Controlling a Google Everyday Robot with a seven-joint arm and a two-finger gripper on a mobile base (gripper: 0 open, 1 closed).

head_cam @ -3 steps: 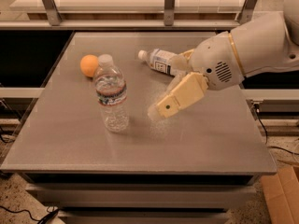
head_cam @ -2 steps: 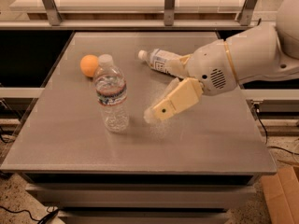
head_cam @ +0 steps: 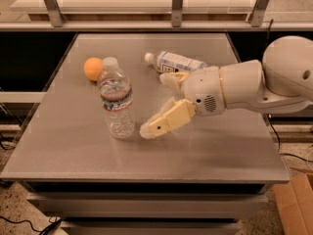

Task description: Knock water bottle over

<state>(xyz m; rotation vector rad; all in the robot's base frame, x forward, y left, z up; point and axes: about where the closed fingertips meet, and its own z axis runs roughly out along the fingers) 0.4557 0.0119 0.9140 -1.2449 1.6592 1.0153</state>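
Grey table, near edge across the bottom of the view; corner of a cardboard box on the floor at near right. Arm enters from the right, roughly level over the tabletop, forearm running right to left, wrist turned down toward near-left. Gripper low over the table's middle, fingers spread apart, nothing between them: lower finger slants down-left with its tip just right of the water bottle's base, a thin gap visible; upper finger sits farther back, beside the lying bottle. Water bottle stands upright left of centre, long axis vertical, white cap pointing straight up, label band around its upper body. Not yet tipped. Beyond it, far-left and just beside its shoulder, an orange ball. Far centre: a second bottle on its side, white label, cap pointing left. Behind the table, a rail with metal uprights. Versus 0.7 s ago: gripper has shifted left and slightly nearer, closing most of the gap to the water bottle; water bottle, ball and lying bottle unchanged in place and pose.
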